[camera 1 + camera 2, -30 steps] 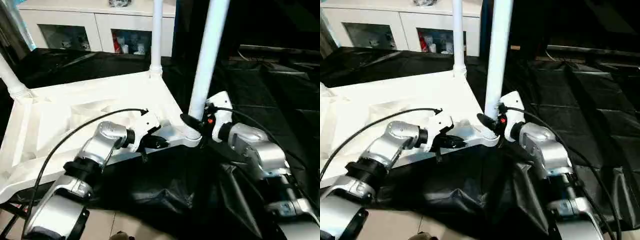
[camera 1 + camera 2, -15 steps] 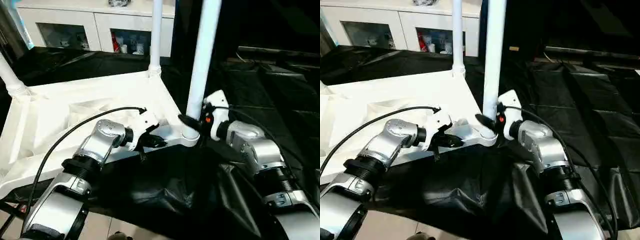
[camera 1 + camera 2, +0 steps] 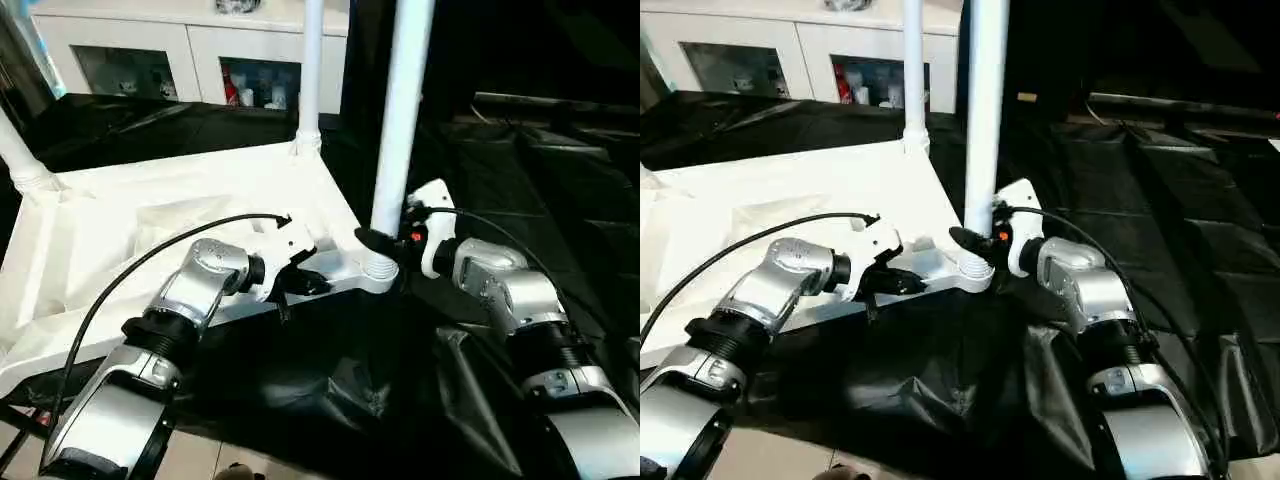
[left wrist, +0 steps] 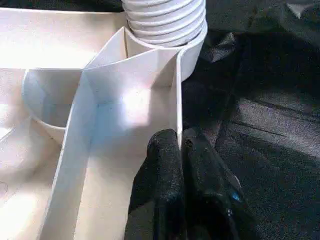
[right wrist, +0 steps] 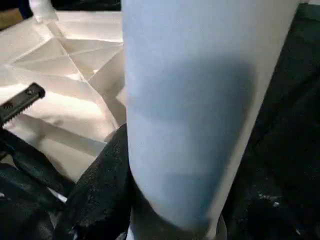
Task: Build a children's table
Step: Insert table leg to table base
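The white table top (image 3: 150,215) lies upside down with its ribbed underside up. My left gripper (image 3: 305,283) is shut on the thin rim wall (image 4: 177,90) close to the near right corner socket (image 3: 378,268). Both black fingers (image 4: 165,165) pinch that wall. A long white leg (image 3: 398,120) stands in that socket, almost upright. My right gripper (image 3: 385,248) is shut on the leg (image 5: 200,100) just above its base, with one dark finger (image 5: 100,185) against its side. Two more legs stand in the far right corner (image 3: 311,70) and the far left corner (image 3: 20,155).
A black cloth (image 3: 330,370) covers the work surface and hangs in folds at the front edge. A white cabinet with glass doors (image 3: 180,50) stands behind the table top. A black cable (image 3: 130,275) runs along my left forearm.
The leg in my right gripper has swung from a rightward lean to nearly upright. The right forearm has shifted a little with it. My left gripper holds still on the rim.
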{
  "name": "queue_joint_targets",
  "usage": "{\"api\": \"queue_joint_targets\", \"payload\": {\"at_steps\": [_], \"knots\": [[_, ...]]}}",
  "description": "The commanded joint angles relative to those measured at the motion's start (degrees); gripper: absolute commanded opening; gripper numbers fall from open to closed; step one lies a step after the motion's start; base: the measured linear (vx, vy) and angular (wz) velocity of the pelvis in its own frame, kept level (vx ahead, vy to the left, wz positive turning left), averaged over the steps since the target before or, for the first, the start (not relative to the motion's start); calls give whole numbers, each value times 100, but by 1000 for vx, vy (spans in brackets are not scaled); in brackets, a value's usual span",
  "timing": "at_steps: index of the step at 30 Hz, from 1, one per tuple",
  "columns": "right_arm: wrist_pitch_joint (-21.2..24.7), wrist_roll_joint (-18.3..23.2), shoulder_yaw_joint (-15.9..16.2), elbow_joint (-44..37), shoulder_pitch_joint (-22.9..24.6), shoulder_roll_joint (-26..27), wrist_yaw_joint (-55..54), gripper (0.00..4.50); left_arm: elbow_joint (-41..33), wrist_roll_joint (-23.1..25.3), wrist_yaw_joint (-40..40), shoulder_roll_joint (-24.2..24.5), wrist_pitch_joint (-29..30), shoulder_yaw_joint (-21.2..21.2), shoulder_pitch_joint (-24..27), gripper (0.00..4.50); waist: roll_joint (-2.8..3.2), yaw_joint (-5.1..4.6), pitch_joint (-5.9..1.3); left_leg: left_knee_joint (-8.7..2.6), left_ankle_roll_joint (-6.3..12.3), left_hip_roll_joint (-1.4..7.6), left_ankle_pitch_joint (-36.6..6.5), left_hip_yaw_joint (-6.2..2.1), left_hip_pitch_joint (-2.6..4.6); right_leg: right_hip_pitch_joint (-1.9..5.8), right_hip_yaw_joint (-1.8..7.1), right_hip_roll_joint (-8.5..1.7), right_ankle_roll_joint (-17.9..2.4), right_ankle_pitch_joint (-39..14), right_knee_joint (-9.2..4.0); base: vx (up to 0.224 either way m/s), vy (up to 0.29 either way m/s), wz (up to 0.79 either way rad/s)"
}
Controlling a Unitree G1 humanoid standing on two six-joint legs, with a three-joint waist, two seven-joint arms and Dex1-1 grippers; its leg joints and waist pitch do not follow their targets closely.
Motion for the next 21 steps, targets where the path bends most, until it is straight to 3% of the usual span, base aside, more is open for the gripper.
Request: {"api": "queue_joint_targets", "payload": {"at_steps": [1,5,6,10,11,16,21], "knots": [[-48,66,-132,133,16,-8,-44,191,-47,46,-9,66,35,-2,-21,0,-10,50,-414,-408,156,307,-1223,-115,58,311,303,-555,-1078,-1937,-504,0,0,0],[-224,131,-304,243,240,14,-42,191,-71,30,11,98,48,9,-3,0,13,70,-420,-415,138,313,-1231,-118,58,309,305,-554,-1090,-1851,-497,0,0,0],[-281,140,-344,266,302,26,-23,191,-66,33,23,106,41,13,-5,0,56,74,-419,-414,135,310,-1257,-125,58,311,301,-558,-1119,-1829,-494,0,0,0],[-430,205,-457,267,553,77,-33,190,-10,37,87,93,24,36,-41,0,35,82,-425,-416,141,311,-1312,-119,65,316,304,-559,-1125,-1830,-504,0,0,0],[-483,273,-526,229,688,119,-70,190,12,32,107,88,20,49,-58,0,92,91,-424,-421,133,311,-1288,-131,61,318,300,-555,-1152,-1777,-491,0,0,0],[-677,369,-675,130,1007,209,-148,190,94,42,166,65,-18,62,-115,0,80,91,-428,-434,118,318,-1409,-129,70,317,297,-544,-1178,-1720,-503,0,0,0],[-999,407,-770,97,1315,279,-157,190,169,44,241,30,-61,77,-158,0,112,116,-414,-445,92,321,-1565,-135,88,298,299,-556,-1146,-1924,-535,0,0,0]]}}
